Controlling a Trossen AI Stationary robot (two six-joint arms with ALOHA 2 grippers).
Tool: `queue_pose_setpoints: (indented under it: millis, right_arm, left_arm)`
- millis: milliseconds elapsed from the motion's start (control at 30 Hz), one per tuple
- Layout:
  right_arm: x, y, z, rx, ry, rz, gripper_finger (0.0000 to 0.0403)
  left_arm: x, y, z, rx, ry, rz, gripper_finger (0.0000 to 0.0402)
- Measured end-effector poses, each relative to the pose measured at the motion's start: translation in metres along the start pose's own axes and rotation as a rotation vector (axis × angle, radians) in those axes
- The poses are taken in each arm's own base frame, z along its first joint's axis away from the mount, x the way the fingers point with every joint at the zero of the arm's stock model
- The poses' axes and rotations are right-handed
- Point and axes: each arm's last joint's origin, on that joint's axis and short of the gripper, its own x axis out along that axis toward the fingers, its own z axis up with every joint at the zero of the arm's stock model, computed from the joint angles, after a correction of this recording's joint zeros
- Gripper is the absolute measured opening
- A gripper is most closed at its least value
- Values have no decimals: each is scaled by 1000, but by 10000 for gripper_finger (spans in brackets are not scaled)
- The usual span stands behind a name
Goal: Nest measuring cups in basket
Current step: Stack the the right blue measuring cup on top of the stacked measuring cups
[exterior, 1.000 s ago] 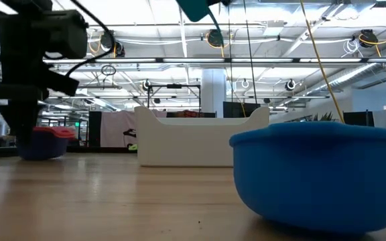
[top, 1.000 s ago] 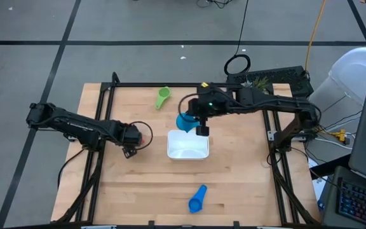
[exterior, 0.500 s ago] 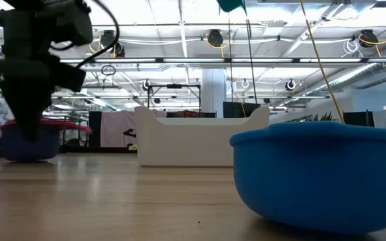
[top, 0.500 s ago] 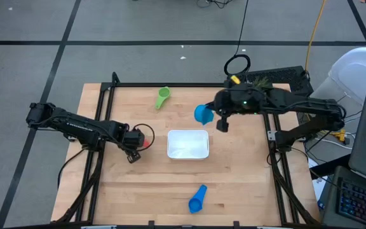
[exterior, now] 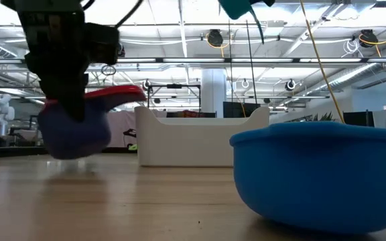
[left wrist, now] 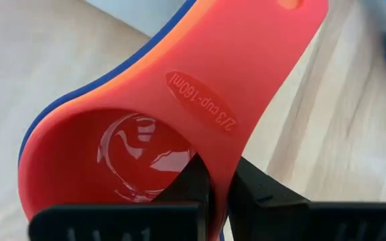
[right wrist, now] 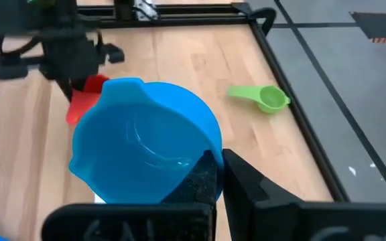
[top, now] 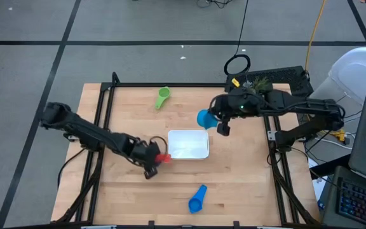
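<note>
Working surface: wooden table (top: pixel 234 184) with the white basket (top: pixel 188 144) near its middle, taken here as the landmark.
Left gripper (top: pixel 155 159): just beside the basket's left edge, a little toward the front; its jaws pinch the rim of the orange cup (left wrist: pixel 179 120).
Orange cup: nested inside the dark blue cup (exterior: pixel 72 130), whose edge shows as a thin blue line under the orange rim in the left wrist view; the orange handle points toward the basket.
Pair of cups, low view: lifted off the table, left of the basket, bowl hanging down, the orange rim on top and roughly level.
Right gripper (top: pixel 220 121): up in the air behind the basket's right rear corner; its jaws are clamped on the rim of the light blue cup (right wrist: pixel 146 144).
Light blue cup: held clear of the table, just behind and to the right of the basket, its open bowl facing the right wrist camera.
Green cup (top: pixel 162 97): lying on the table well behind the basket, toward its left rear, apart from both grippers.
Blue cup in front (top: pixel 197 199): standing upright on the table well in front of the basket, near the front edge; it fills the near right of the low view.
Basket: sitting flat on the table, no cup in it.
</note>
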Motion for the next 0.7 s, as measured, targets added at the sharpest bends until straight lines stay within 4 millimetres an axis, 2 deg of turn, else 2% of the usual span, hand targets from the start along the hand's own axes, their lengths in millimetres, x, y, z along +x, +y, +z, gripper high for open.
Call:
queue_pose_setpoints:
  millis: [167,267,433,567,700]
  right_arm:
    - [1,3,0,-7,2,8,0]
    - [2,3,0,-2,4,7,0]
    - [0,11,-1,-6,9,33,0]
    - [-4,24,-5,-35,35,60,0]
    - [-11,35,-18,-64,129,14,0]
  left_arm:
    - [27,-41,16,69,106,55,22]
    - [32,-64,32,107,149,106,22]
    - [35,-97,60,126,92,106,22]
    - [44,-109,74,134,67,95,22]
    - [58,-108,79,117,69,105,22]
